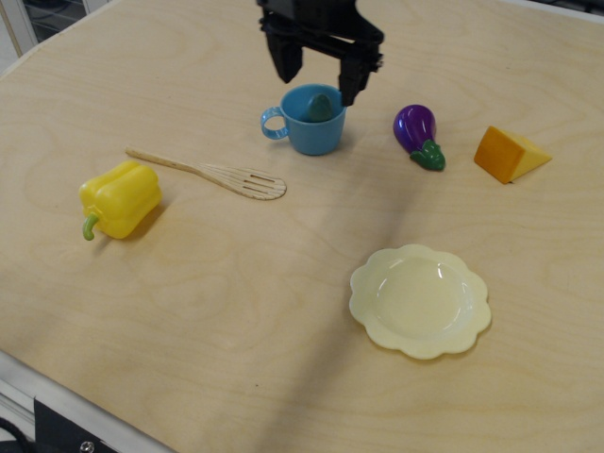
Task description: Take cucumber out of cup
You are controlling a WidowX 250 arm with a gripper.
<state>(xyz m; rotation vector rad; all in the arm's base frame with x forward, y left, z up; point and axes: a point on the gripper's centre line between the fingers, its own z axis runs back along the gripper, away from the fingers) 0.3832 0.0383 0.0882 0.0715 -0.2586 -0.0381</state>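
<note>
Jaws spread wide, empty, poised over the blue cup (314,131) far on the counter (236,302); cucumber (321,107) stands inside against the right wall (likely light, stiff, slick plastic), best pinched across its exposed upper end.

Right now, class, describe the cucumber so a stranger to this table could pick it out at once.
Find the light blue mug with the looped handle, at the far middle of the wooden table, under the open black claw. The cucumber is the small dark teal-green piece poking above its rim. Unlike the purple eggplant to the right, it sits inside the mug.
</note>
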